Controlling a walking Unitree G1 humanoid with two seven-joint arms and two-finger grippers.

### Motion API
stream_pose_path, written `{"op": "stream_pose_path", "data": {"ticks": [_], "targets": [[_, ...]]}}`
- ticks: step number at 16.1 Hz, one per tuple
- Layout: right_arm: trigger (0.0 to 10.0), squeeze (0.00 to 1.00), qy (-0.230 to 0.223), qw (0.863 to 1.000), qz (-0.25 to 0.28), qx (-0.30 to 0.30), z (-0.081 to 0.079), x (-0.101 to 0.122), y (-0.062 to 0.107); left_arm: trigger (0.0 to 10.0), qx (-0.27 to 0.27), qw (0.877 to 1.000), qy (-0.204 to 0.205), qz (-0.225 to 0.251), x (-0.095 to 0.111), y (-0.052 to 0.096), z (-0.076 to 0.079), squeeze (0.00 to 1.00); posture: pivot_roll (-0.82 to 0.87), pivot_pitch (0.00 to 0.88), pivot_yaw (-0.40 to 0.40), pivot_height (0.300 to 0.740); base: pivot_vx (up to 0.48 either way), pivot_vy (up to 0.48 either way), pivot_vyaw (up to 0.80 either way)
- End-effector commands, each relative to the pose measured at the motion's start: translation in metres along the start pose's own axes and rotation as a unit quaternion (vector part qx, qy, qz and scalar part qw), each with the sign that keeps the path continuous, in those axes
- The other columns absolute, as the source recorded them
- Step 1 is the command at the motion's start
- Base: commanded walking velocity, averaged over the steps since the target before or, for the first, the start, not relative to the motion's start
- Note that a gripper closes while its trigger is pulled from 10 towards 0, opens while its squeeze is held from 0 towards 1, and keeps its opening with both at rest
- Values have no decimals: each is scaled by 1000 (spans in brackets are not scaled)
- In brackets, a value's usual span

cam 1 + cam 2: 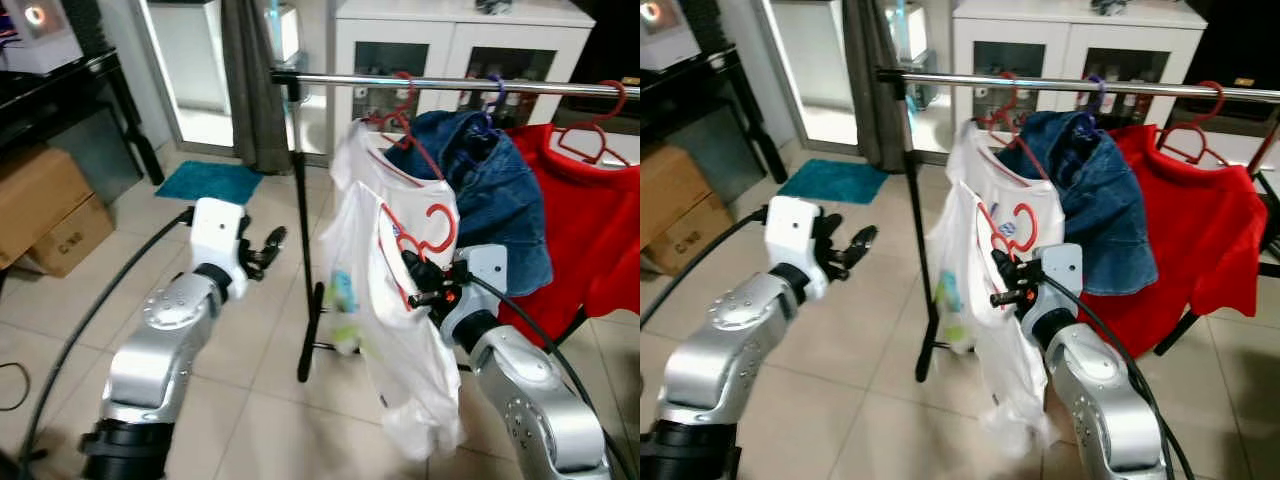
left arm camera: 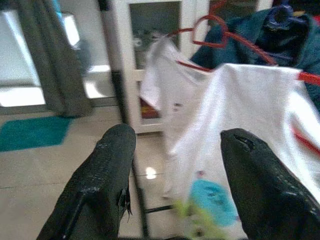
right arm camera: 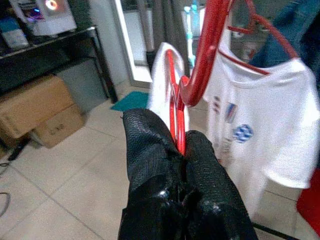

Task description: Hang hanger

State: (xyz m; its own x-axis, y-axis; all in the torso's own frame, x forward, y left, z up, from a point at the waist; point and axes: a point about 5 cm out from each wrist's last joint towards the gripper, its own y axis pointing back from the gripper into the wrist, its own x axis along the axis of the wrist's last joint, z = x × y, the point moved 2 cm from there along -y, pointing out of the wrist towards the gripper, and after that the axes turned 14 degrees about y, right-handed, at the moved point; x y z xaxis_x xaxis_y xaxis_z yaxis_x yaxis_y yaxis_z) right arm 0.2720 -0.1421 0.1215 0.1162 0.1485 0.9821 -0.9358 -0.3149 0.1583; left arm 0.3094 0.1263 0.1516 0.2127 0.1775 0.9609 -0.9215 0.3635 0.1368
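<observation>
Gripping a red hanger (image 1: 418, 250) carrying a white shirt (image 1: 400, 350), the right gripper (image 1: 420, 280) is holding it below the rail (image 1: 450, 84). Left gripper (image 2: 175, 165) is hovering beside the rail, jaws spread. Right wrist: jaws are pinching the hanger's wire.

Daylight pours through the far-left glass door (image 1: 195, 60), bleaching it and glaring off the floor tiles (image 1: 250, 330). Both wrist views are soft, backgrounds blurred.
</observation>
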Motion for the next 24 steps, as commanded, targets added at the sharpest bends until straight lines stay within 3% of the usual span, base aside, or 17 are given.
{"op": "stream_pose_path", "data": {"ticks": [1, 6, 8, 10, 14, 18, 19, 24], "targets": [[10000, 0, 8, 1000, 9, -1, 0, 6, -3, 10000, 3, 1000, -11, 6, 6, 1, -2, 0, -127, 0, 32, 719, 368, 0, 0], [10000, 0, 34, 999, -3, 15, -2, 3, -5, 10000, 3, 1000, -12, 6, 6, 1, -2, 0, -127, 0, 32, 719, 371, 0, 0], [10000, 0, 25, 1000, 11, 16, -4, 6, -3, 10000, 2, 1000, -12, 6, 6, 2, -2, 0, -126, 0, 32, 719, 371, 0, 0], [10000, 0, 61, 997, 3, 39, -9, 4, -3, 10000, 2, 1000, -12, 5, 6, 2, -2, 0, -125, 0, 30, 719, 371, 0, 0], [10000, 0, 34, 999, 7, 26, -7, 4, -6, 10000, 4, 1000, -12, 5, 6, 2, -2, 0, -120, 0, 27, 719, 372, 0, 589], [10000, 0, 39, 999, 17, 16, -4, 8, -6, 10000, 0, 1000, -14, 1, 4, 3, -1, 0, -121, 0, 27, 719, 374, 0, 0], [10000, 0, 42, 999, -4, 12, -2, 3, -6, 10000, -3, 1000, -16, 0, 3, 3, 0, 0, -123, 0, 27, 719, 379, 0, 0], [10000, 0, 77, 996, -35, 17, 4, -4, 0, 10000, -14, 1000, -23, -7, 1, 4, 1, 0, -121, 0, 26, 719, 373, 0, -775]]}}
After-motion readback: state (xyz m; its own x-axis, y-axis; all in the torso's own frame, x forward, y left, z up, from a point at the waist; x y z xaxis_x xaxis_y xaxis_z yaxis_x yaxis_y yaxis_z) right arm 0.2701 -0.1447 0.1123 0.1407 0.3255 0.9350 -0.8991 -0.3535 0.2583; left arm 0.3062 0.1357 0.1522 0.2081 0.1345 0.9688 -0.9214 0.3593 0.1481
